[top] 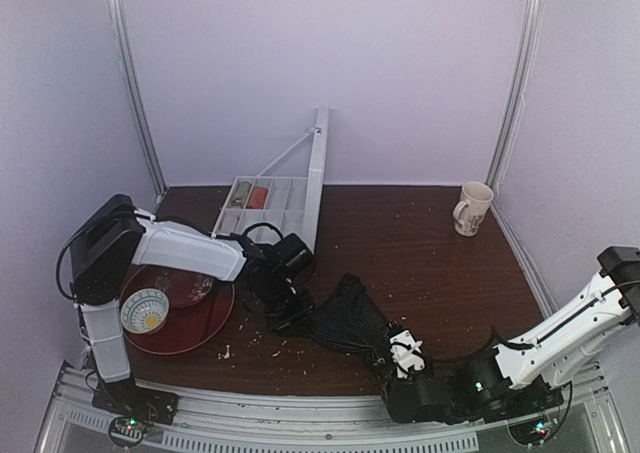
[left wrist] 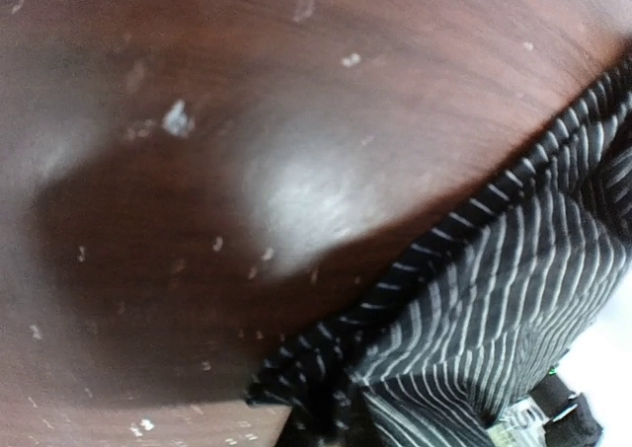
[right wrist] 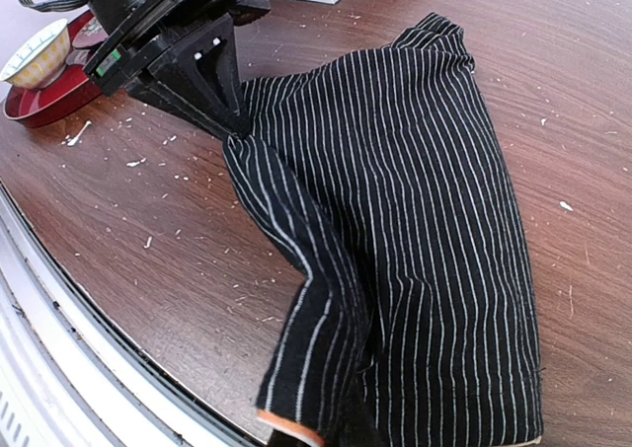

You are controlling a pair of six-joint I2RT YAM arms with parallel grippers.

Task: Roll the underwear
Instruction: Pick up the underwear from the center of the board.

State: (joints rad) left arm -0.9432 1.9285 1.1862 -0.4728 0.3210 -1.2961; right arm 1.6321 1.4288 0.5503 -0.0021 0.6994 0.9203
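1. Pale lilac walls (top: 330, 63) close in the space on three sides.
2. Slim metal posts (top: 132, 93) stand at the back corners.
3. The dark brown wooden desk (top: 420, 263) is glossy and strewn with white crumbs (top: 228, 353).

Left arm (top: 185, 248): white shells, black joints, looped black cables.
Right arm (top: 560, 333): white link, black housings, small green light.
Left tool (right wrist: 235, 126): matte black, angular frame, tapered fingers, green board edge.

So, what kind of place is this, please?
Most likely a robot test cell, not a home: bare lilac walls with metal corner rails, a crumb-strewn dark wooden table, and the left end effector and right end effector both gripping black pinstriped fabric underwear.
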